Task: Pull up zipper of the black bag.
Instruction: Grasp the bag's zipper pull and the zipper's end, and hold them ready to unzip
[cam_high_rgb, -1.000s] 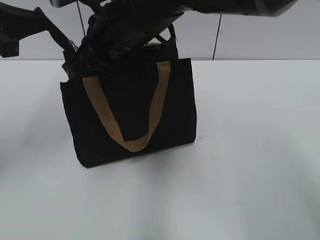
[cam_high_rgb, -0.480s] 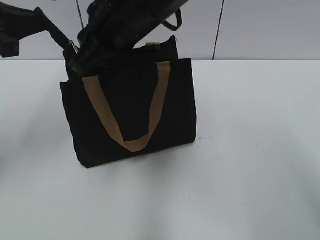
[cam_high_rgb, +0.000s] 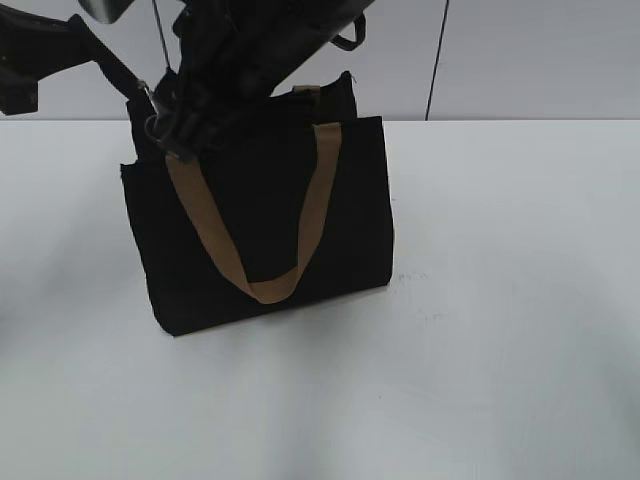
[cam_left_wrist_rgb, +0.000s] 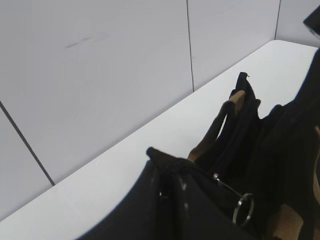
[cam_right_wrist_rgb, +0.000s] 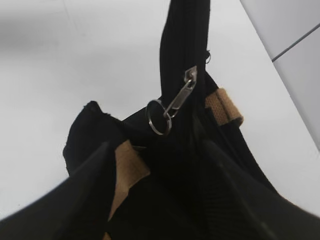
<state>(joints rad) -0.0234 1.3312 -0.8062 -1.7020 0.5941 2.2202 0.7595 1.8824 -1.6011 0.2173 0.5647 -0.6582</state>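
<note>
The black bag (cam_high_rgb: 262, 225) stands upright on the white bench (cam_high_rgb: 500, 300), soft cloth that would sag under a pull. Its zipper (cam_right_wrist_rgb: 181, 95), a thin metal tab with a ring (cam_right_wrist_rgb: 158, 117), sits at the top corner; the ring looks the best hold. The left claw (cam_high_rgb: 140, 95) pinches that corner cloth. The right claw (cam_high_rgb: 165, 135) has risen a little since a second ago; its state I cannot tell.

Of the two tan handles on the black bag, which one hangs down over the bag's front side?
The front handle hangs in a U over the black bag. Of the rear handle only a short tan piece shows at the top edge.
</note>
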